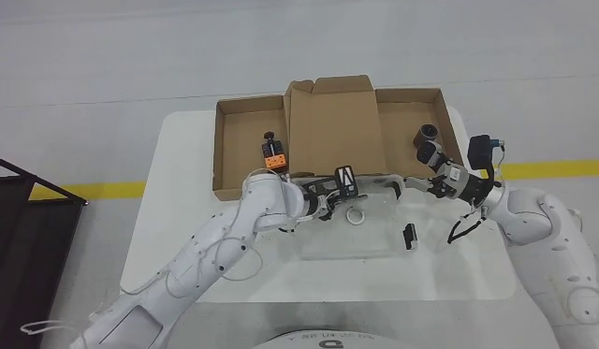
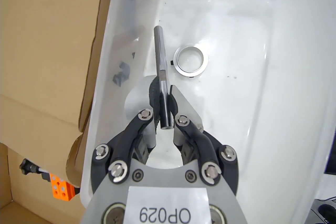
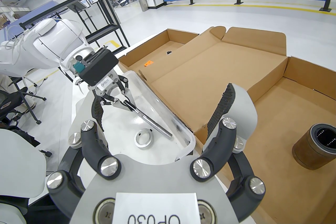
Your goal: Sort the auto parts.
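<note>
The left hand (image 2: 164,101) is clamped on a slim metal rod (image 2: 160,57), its two fingers pressed against the rod's sides close to one end. Most of the rod sticks out past the fingertips. It slants down into a clear plastic tray (image 2: 275,117) that stands on the white bench (image 1: 187,162). Whether the rod's far tip touches the tray floor I cannot tell.

A flat metal ring (image 2: 191,61) lies on the tray floor just beside the rod's middle, with a narrow gap between them.

A cardboard box (image 1: 332,124) sits along the tray's far side, its middle flap laid open between two compartments. An orange part (image 1: 273,160) with a dark stem rests in the left compartment, near the left arm. A brown cylindrical sleeve (image 3: 313,146) stands upright in the right compartment.

The right hand (image 3: 165,97) hangs over the tray's other end at the edge of the right compartment, its fingers spread wide apart and holding nothing. It faces the left hand along the tray, well apart from the rod and the ring.
</note>
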